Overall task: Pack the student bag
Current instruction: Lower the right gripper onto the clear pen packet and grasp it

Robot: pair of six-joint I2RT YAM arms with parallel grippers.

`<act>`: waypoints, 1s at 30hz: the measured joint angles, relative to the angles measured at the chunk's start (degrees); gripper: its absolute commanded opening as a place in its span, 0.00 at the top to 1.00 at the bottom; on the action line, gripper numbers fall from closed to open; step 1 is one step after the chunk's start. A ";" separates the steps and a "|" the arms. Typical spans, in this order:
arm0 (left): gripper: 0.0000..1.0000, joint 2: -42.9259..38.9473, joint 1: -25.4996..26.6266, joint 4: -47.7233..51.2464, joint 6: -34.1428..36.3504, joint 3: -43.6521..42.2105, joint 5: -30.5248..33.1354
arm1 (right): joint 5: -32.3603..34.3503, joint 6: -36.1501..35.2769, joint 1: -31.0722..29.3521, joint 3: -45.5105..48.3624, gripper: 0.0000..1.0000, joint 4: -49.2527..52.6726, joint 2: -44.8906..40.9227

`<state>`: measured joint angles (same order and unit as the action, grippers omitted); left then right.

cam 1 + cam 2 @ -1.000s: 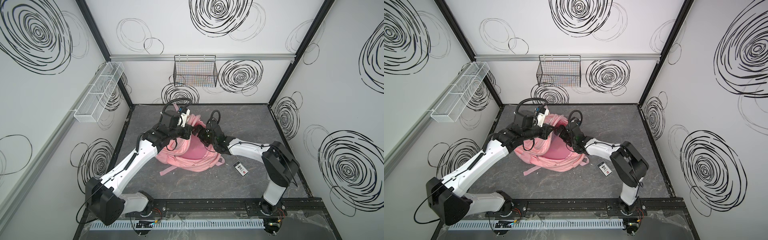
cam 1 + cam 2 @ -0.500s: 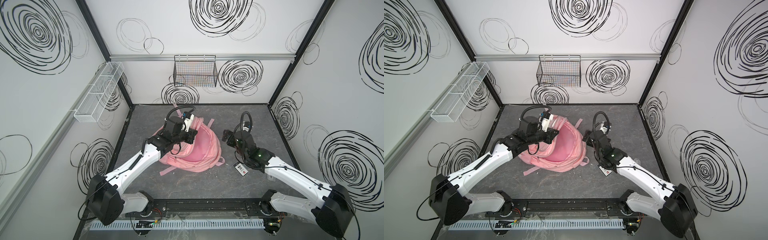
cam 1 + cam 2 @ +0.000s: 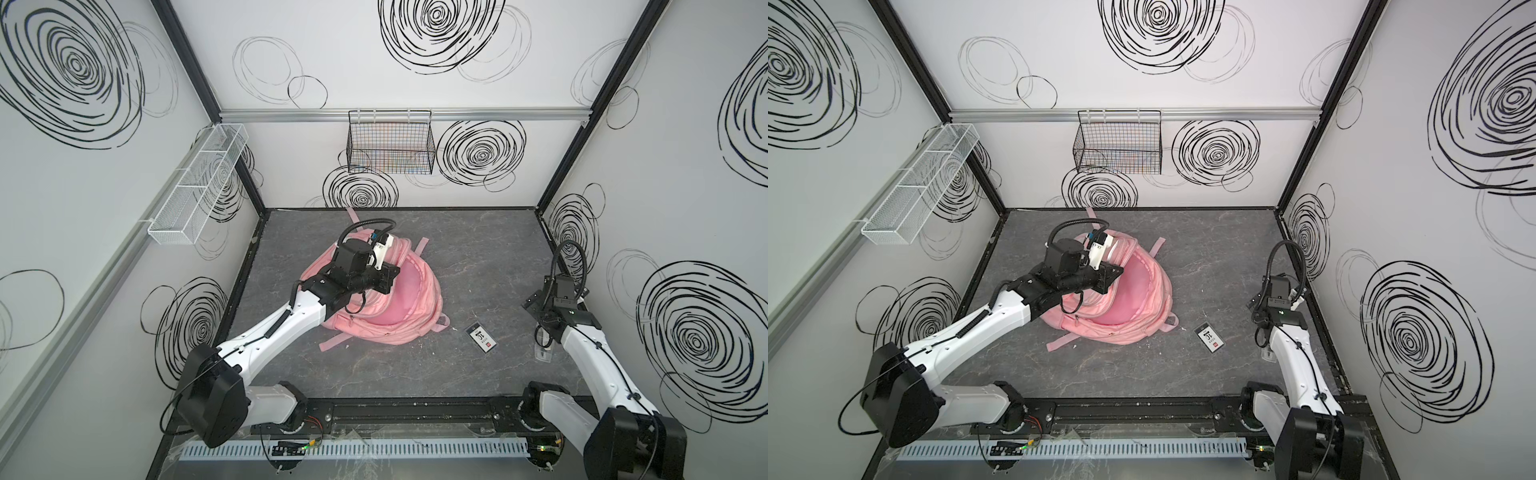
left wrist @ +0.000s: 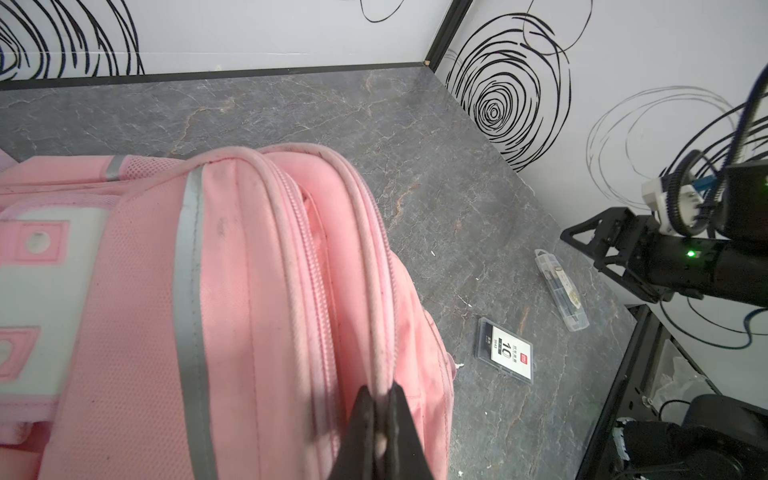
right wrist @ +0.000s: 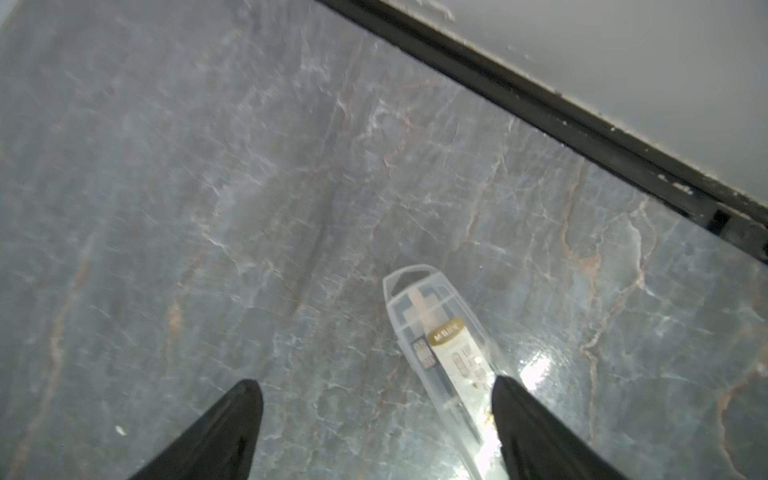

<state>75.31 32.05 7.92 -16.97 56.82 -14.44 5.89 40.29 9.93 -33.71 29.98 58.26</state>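
Observation:
The student bag (image 3: 409,307) (image 3: 1138,307), a big pink backpack with grey-white trim, lies mid-table with its main compartment gaping. My left gripper (image 4: 378,401) is shut on the pink piping at the bag's (image 4: 257,291) opening rim and holds that edge up; in both top views it (image 3: 386,279) sits near the bag's middle. My right gripper (image 5: 376,401) is open and hovers low over the table by the right wall, nothing between its fingers. A clear plastic pen case (image 5: 440,345) lies just beside one fingertip (image 5: 515,411).
A small black-and-white packet (image 3: 481,338) (image 4: 505,353) lies on the grey table right of the bag. The clear case (image 3: 543,354) (image 4: 561,286) lies near the right wall's black rail. A black wire basket (image 3: 390,145) and a white mesh shelf (image 3: 199,187) hang on the walls.
My right arm pulled out of the bag's opening and swung right to the wall, over the clear case, jaws narrowing a little. The left gripper kept its hold and shifted slightly.

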 measured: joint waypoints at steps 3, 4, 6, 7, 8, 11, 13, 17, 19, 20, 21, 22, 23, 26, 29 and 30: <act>1.00 0.00 0.00 -0.33 -0.04 -0.20 -0.24 | -7.52 -2.10 -1.86 0.00 0.25 0.24 0.72; 1.00 0.00 -0.02 -0.33 -0.07 -0.20 -0.31 | -8.72 -2.56 -3.67 0.00 0.25 0.24 0.59; 1.00 0.00 -0.02 -0.33 -0.07 -0.20 -0.37 | -10.47 -3.26 -8.52 0.00 0.25 0.24 -0.11; 1.00 0.00 -0.02 -0.33 -0.04 -0.22 -0.48 | -10.64 -3.50 -11.72 0.00 0.25 0.28 -0.63; 1.00 0.00 -0.02 -0.33 -0.07 -0.22 -0.52 | -10.71 -3.65 -14.51 0.00 0.24 0.33 -1.05; 1.00 0.00 -0.09 -0.33 -0.07 -0.24 -0.61 | -10.93 -3.43 -21.88 0.00 0.24 1.18 -1.42; 1.00 0.00 -0.20 -0.33 -0.07 -0.24 -0.74 | -11.08 -2.95 -25.07 0.09 0.21 2.56 -0.59; 1.00 0.00 -0.28 -0.33 -0.20 -0.24 -1.05 | -10.32 -2.54 -31.23 0.90 0.05 3.61 1.11; 1.00 0.00 -0.33 -0.35 -0.26 -0.24 -1.22 | -9.64 -2.34 -33.90 1.09 0.03 4.00 2.19; 1.00 0.00 -0.33 -0.33 -0.26 -0.24 -1.27 | -9.35 -2.29 -34.58 1.09 0.01 4.02 2.84; 1.00 0.00 -0.35 -0.33 -0.26 -0.24 -1.33 | -8.98 -2.16 -35.06 1.09 0.00 4.02 3.78; 1.00 0.00 -0.35 -0.33 -0.26 -0.24 -1.38 | -8.63 -1.99 -35.39 1.09 0.00 4.02 4.72; 1.00 0.00 -0.35 -0.33 -0.26 -0.24 -1.42 | -8.20 -1.75 -35.76 1.09 0.00 4.02 5.66; 1.00 0.00 -0.35 -0.33 -0.26 -0.24 -1.57 | -6.67 -1.49 -36.54 1.09 0.00 4.02 8.44; 1.00 0.00 -0.35 -0.33 -0.26 -0.24 -1.60 | -5.73 -1.36 -37.20 1.09 0.00 3.98 10.14; 1.00 0.02 -0.35 -0.33 -0.26 -0.24 -1.60 | -5.53 -1.31 -37.46 1.09 0.00 3.93 10.54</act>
<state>75.33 31.70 7.60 -17.23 56.58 -16.03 0.36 38.98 -27.53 -32.62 33.91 68.79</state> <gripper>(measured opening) 0.074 0.999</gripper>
